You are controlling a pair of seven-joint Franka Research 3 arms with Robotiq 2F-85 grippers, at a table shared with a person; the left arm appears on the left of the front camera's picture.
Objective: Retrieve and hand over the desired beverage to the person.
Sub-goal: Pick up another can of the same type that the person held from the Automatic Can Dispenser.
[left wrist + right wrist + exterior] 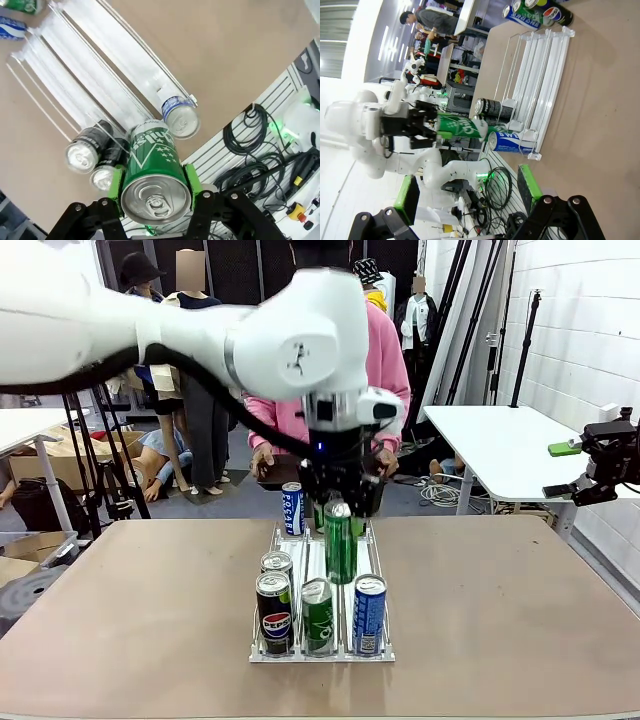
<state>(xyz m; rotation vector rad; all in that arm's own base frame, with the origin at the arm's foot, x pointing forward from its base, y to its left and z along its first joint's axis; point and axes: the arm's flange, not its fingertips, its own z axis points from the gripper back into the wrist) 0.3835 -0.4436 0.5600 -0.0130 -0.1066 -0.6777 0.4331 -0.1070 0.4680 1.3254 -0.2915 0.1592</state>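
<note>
pepsi can (274,615), short green can (318,617) and blue can (369,614) stand at the near end of the clear rack (320,655) on the brown worktop (120,600). left claw (155,185) is clamped on a tall green can (339,545), held upright above the rack's middle lane. right claw (467,192) gapes wide, empty, off to the side. person in pink (385,350) stands at the far edge.

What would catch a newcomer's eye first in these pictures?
The left gripper clamps a tall green can, held over the clear rack of drink cans at the table's middle. Right behind it, a person in a pink hoodie stands at the far side.
</note>
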